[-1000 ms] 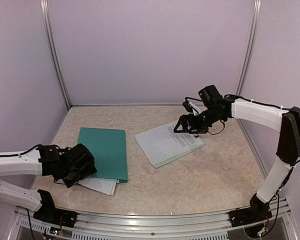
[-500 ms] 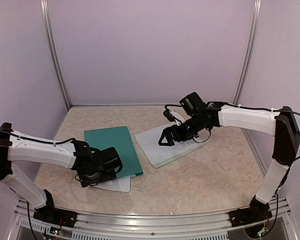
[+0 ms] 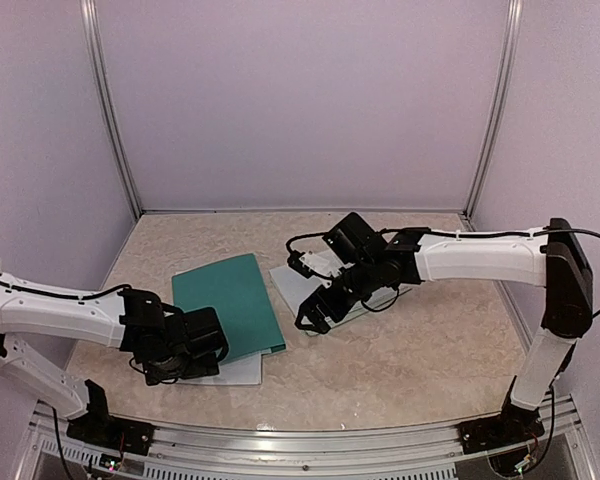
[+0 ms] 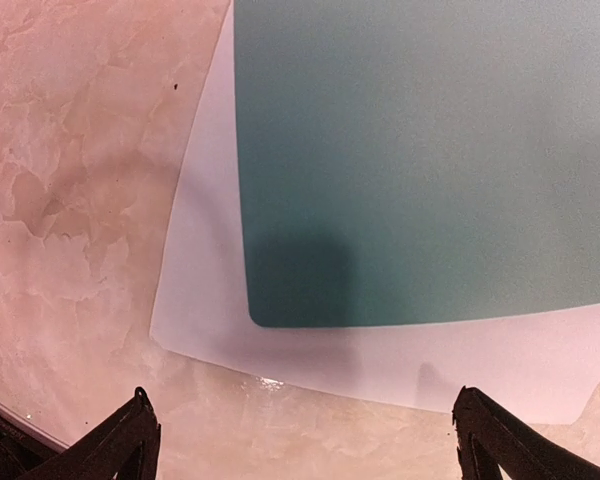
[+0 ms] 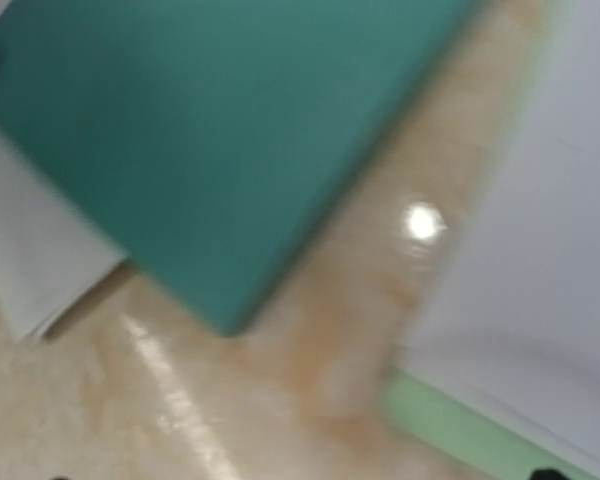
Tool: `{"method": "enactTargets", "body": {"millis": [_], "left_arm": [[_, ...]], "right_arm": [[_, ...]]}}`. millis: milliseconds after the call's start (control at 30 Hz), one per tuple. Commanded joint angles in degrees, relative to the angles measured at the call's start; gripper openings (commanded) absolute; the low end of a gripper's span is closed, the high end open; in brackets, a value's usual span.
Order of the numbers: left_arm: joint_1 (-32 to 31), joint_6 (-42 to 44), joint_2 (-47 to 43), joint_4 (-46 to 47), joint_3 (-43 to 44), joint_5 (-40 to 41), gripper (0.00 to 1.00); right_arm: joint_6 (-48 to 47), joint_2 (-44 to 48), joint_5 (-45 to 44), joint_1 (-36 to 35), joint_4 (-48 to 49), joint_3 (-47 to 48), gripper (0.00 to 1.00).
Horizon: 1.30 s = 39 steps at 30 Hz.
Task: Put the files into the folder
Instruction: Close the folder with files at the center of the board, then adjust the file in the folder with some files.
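Spread and empty, our left pincer [image 4: 305, 445] and right pincer [image 3: 315, 312] hover by the closed dark teal-green flat folder [image 3: 228, 305] toward the beige marbled table's [image 3: 430, 350] near left corner. We may snag the pale rounded-corner sheet [image 4: 380, 365] beneath instead of the cover.

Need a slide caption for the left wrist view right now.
Open left hand above the teal folder, which lies on a white sheet on the marbled table.

The folder [image 3: 230, 305], dark teal and closed, lies flat on the worktop [image 3: 410, 350], turned slightly askew. The files [image 3: 286, 281], a stack of white sheets partly hidden, lie flat just right of the folder.
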<state>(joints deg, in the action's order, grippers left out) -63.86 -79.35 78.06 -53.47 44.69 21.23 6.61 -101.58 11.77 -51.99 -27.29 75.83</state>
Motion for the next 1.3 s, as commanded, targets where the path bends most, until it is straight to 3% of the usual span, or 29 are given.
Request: {"method": "enactTargets", "body": {"millis": [0, 300, 467, 667, 900, 1267], "left_arm": [[-0.05, -1.19, -5.66, -2.42, -1.53, -0.2, 0.99], [15.25, 2.15, -28.05, -2.72, -5.05, -3.92, 0.99], [22.98, 6.33, -36.05, -5.92, -3.12, -5.28, 0.99], [29.32, 11.57, -34.15, -6.32, -0.09, -7.14, 0.99], [36.23, 18.3, -32.39, -0.29, 0.49, -12.44, 0.99], [38.78, 21.64, -29.26, 3.83, 1.01, -15.73, 0.99]], "right_arm": [[-5.74, -0.83, -7.1, -7.28, 1.37, 0.34, 0.96], [-16.08, -15.26, -19.31, -17.78, -7.39, 19.12, 0.97], [-19.45, -26.29, -19.25, -20.52, -15.44, 32.82, 0.98], [-23.36, -33.67, -17.48, -23.08, -20.32, 42.96, 0.99], [-25.09, -36.32, -16.51, -24.47, -22.17, 44.38, 0.99], [-25.33, -39.49, -23.65, -24.4, -23.41, 45.71, 0.99]]}}
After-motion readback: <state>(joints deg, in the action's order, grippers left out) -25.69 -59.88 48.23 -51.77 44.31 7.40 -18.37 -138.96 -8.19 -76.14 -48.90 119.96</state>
